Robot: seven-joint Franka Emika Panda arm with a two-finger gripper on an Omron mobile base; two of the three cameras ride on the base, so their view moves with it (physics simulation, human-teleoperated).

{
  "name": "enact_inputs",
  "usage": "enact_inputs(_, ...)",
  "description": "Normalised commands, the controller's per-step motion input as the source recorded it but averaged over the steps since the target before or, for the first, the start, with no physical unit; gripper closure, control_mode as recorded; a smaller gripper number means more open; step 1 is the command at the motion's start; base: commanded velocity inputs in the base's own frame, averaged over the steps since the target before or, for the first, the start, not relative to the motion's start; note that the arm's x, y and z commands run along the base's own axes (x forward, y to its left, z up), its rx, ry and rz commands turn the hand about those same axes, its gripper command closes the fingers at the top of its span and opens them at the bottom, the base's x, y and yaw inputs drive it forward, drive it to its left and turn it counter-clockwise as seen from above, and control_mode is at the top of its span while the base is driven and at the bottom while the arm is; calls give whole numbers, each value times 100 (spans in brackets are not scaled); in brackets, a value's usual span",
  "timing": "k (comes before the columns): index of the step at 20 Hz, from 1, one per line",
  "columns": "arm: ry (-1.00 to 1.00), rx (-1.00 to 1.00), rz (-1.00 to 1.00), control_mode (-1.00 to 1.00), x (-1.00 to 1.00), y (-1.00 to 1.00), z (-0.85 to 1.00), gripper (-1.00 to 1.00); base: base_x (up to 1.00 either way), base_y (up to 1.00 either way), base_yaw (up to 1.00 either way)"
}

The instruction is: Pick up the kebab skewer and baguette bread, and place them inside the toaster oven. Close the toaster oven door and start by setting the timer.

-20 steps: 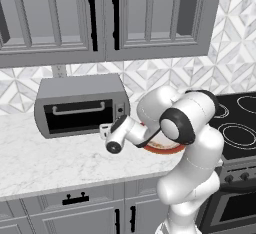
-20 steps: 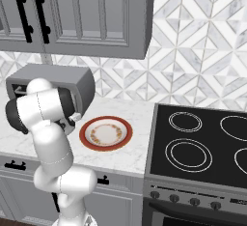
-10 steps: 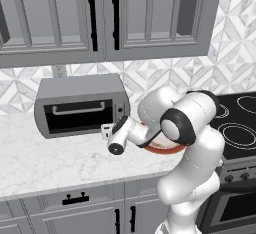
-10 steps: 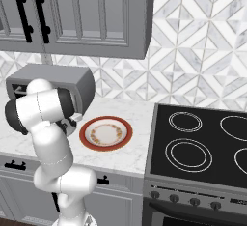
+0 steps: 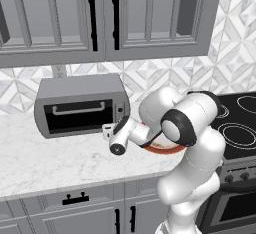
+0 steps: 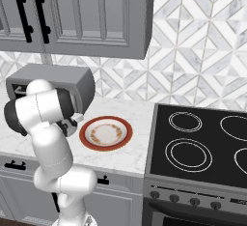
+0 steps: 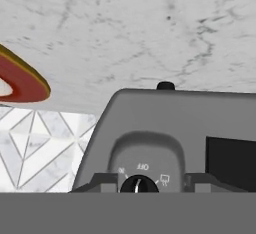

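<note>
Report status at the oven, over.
Gripper at toaster oven knob panel, jaws unclear. Toaster oven door closed. Knob dead ahead in hand view. Nothing in the way.

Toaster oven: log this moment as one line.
toaster oven door: closed | gripper: at knob panel | plate: empty
</note>
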Motion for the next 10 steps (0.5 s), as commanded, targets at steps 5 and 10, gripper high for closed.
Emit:
enact_inputs(5,-6,0,0,-100,-14,-12,9,100,0,0,0)
enact_inputs(10,-5,0,0,-100,-2,-4,8,100,0,0,0)
